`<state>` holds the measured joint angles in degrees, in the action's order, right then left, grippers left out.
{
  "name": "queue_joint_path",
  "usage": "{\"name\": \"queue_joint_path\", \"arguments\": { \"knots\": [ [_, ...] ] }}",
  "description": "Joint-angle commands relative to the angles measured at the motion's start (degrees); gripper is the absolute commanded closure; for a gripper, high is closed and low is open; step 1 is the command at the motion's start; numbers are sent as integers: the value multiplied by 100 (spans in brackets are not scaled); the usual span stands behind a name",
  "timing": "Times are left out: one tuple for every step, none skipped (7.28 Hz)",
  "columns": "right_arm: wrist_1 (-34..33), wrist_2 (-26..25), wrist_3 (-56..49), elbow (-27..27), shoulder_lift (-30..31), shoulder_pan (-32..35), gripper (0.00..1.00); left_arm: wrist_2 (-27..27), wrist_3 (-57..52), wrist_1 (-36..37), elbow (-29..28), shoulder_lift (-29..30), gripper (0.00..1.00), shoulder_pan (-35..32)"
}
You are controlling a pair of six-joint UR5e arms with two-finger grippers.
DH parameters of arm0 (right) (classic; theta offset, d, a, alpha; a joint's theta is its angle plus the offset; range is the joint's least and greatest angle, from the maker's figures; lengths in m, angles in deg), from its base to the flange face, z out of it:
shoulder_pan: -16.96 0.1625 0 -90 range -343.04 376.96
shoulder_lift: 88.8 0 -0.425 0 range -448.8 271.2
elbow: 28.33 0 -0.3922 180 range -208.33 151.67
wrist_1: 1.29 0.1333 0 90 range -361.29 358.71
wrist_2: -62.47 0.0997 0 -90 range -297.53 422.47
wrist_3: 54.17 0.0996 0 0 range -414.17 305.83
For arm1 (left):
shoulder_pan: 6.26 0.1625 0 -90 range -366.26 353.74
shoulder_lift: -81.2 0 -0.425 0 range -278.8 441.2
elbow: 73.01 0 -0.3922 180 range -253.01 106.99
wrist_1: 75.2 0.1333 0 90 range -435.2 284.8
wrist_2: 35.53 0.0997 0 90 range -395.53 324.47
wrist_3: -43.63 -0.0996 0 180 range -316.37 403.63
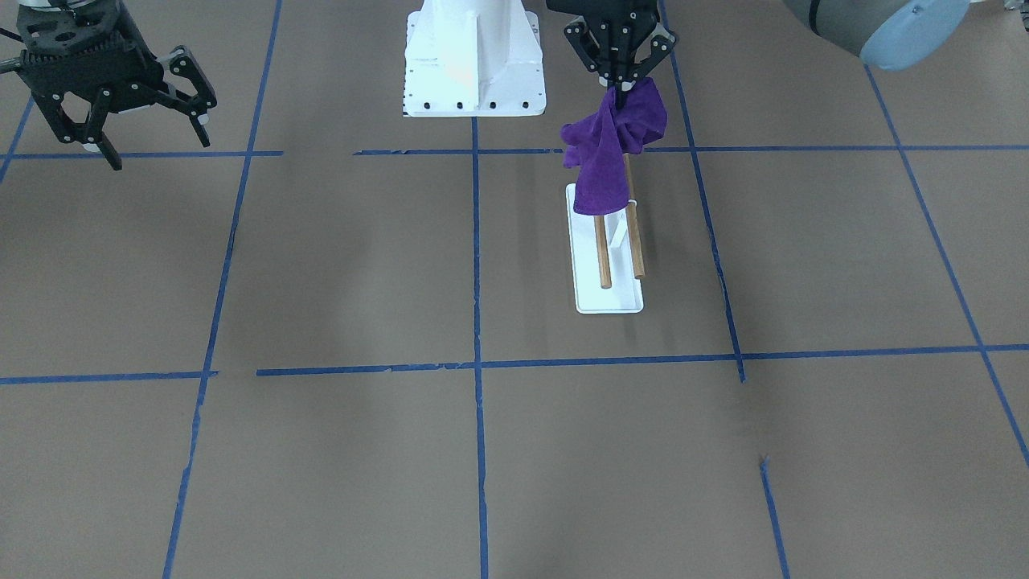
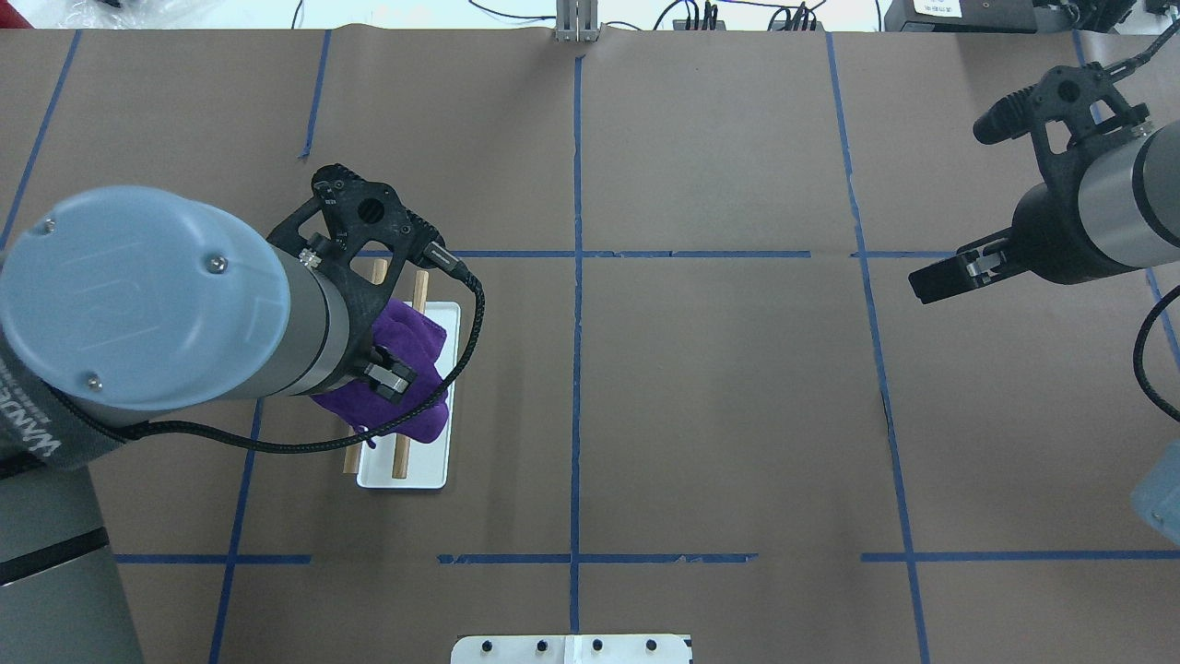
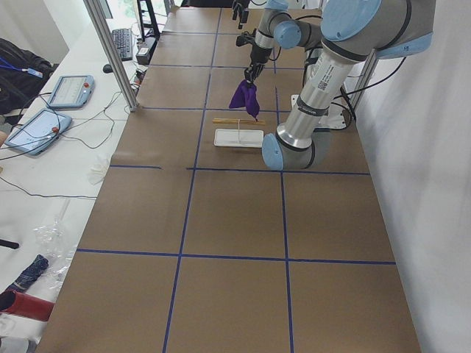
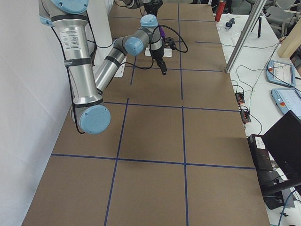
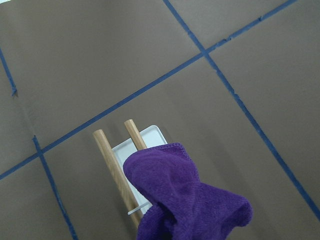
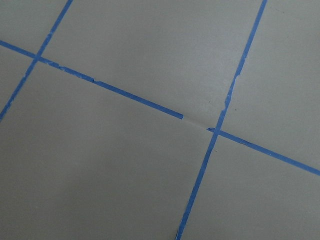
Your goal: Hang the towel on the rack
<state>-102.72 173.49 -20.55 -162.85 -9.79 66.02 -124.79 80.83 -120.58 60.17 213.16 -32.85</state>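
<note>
The purple towel (image 1: 611, 149) hangs bunched from my left gripper (image 1: 621, 80), which is shut on its top. The towel's lower end hangs in the air above the rack (image 1: 617, 241), two brown dowels on a white base. In the overhead view the towel (image 2: 406, 369) hangs above both dowels of the rack (image 2: 410, 461) under the left gripper (image 2: 387, 378). The left wrist view shows the towel (image 5: 185, 195) over the dowels (image 5: 112, 160). My right gripper (image 1: 137, 112) is open and empty, high at the table's other side, also in the overhead view (image 2: 949, 277).
The white metal pedestal (image 1: 473, 60) with bolt holes stands at the robot's side of the table, close beside the rack. Blue tape lines (image 1: 476, 265) cross the brown table. Tablets and cables lie off the far table edge (image 3: 59, 110).
</note>
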Motion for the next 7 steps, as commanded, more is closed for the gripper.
{"name": "queue_joint_path", "arguments": {
  "knots": [
    [0, -1, 4, 14, 0, -11, 0, 251, -63, 458, 24, 111, 100, 4],
    [0, -1, 4, 23, -9, -2, 0, 408, -63, 538, 24, 111, 100, -5],
    [0, -1, 4, 32, -9, -2, 0, 462, -63, 617, 24, 119, 100, -31],
    [0, 7, 4, 23, -18, -2, 0, 463, -63, 618, 24, 119, 100, -31],
    [9, -1, -5, 32, -18, -11, 0, 463, -55, 609, -2, 119, 100, -31],
    [9, 7, -5, 32, -18, -2, 0, 454, -46, 592, -28, 111, 100, -14],
    [9, 7, -5, 32, -18, -2, 0, 436, -28, 565, -46, 102, 100, 4]
  ]
}}
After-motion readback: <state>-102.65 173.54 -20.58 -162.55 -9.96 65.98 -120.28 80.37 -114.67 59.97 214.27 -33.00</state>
